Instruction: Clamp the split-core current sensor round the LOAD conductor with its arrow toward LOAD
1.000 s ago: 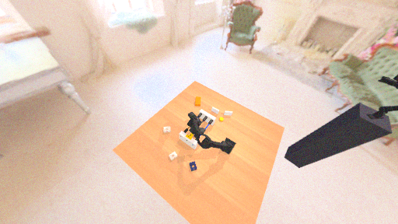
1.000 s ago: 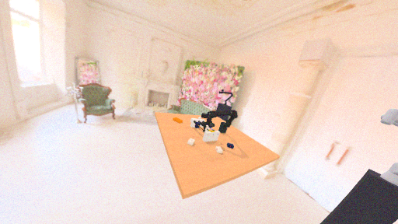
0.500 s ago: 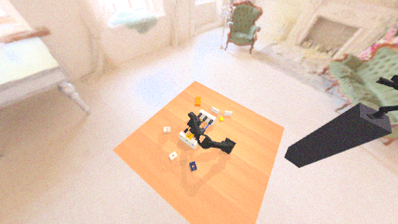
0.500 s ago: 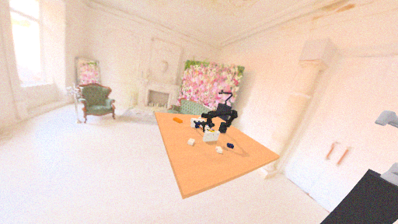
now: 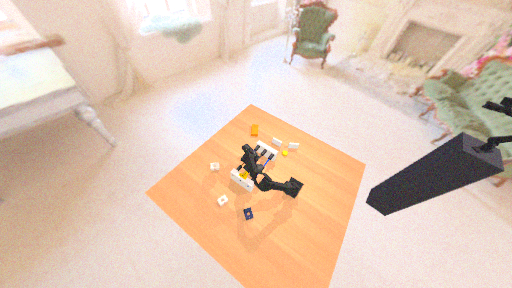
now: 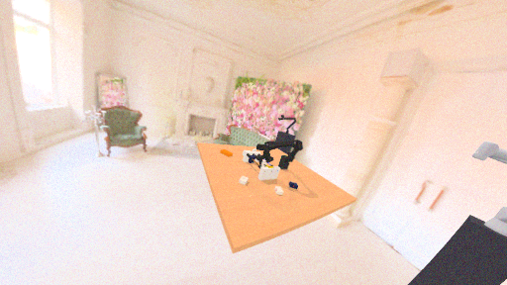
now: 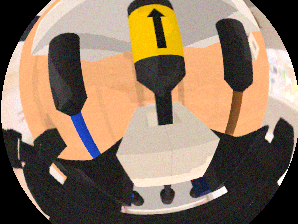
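Note:
The pale grey split-core sensor (image 7: 167,150) sits round the middle black conductor (image 7: 164,105) in the wrist view. Its two halves meet at a faint seam, with no open gap visible. Whether it is latched cannot be told, and no arrow shows on its visible faces. The conductor runs up to a black sleeve with a yellow band (image 7: 172,42), whose black arrow points up the view, away from the sensor. My gripper (image 7: 160,127) is shut on the sensor, a black finger on each side. The LOAD lettering cannot be read. The top view hides the sensor behind the arm (image 5: 250,160).
A blue wire (image 7: 85,135) and a brown wire (image 7: 234,115) flank the sensor. White panels (image 5: 242,180) (image 5: 266,150) stand either side. The table (image 5: 310,220) (image 6: 238,218) also bears an orange block (image 5: 254,130) (image 6: 226,152), white pieces (image 5: 214,166) (image 5: 222,200) and a navy piece (image 5: 249,216) (image 6: 293,185).

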### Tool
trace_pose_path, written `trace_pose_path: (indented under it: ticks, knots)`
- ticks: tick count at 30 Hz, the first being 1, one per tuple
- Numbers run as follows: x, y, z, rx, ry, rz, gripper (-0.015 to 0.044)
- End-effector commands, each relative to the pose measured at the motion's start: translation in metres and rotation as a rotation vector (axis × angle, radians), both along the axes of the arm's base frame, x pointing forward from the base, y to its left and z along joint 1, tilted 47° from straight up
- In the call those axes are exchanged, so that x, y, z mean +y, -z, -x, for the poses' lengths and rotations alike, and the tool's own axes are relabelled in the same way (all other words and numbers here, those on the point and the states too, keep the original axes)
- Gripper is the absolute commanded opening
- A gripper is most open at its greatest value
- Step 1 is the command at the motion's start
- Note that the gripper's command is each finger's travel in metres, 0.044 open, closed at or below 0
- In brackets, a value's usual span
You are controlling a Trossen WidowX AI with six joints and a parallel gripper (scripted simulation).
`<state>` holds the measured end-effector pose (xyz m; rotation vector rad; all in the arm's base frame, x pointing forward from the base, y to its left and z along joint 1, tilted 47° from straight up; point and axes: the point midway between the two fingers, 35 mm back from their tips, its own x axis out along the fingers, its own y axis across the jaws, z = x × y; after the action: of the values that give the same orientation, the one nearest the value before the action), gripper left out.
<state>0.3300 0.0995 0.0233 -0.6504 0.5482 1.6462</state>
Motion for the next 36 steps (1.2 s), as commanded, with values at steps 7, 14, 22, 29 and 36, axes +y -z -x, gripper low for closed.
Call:
trace_pose_path:
  ticks: [7, 14, 22, 29, 36]
  knots:
    - [-0.0009, -0.0007, -0.0002, 0.001, -0.001, 0.001, 0.0]
    - [-0.0001, -0.0009, 0.0003, 0.003, -0.002, -0.001, 0.0]
    - [0.0, -0.001, -0.0002, 0.003, -0.002, -0.001, 0.0]
    - [0.0003, -0.0011, -0.0015, 0.004, -0.002, -0.001, 0.0]
    - [0.0029, 0.0015, -0.0011, 0.003, -0.003, -0.001, 0.0]
